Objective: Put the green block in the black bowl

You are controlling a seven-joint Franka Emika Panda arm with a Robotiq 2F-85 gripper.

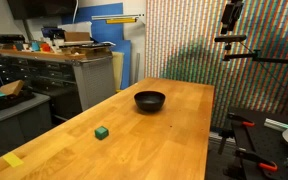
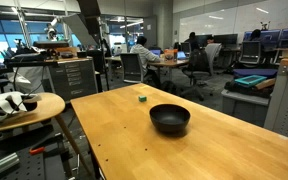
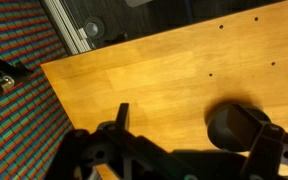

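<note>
On the table [image 1: 179,125], green block [image 1: 101,132] sits well apart from black bowl [image 1: 150,101], fingers [image 3: 122,118] spread

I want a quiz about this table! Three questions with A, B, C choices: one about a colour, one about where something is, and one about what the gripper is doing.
1. What colour is the bowl?
A) white B) red C) black
2. Where is the green block?
A) inside the bowl B) on the table, apart from the bowl C) on the floor
3. How is the gripper?
A) shut on the block B) open, holding nothing C) shut on the bowl

Answers:
1 C, it looks dark black in both exterior views.
2 B, the block sits alone on the wood.
3 B, the wrist view shows its fingers apart with nothing between them.
</note>
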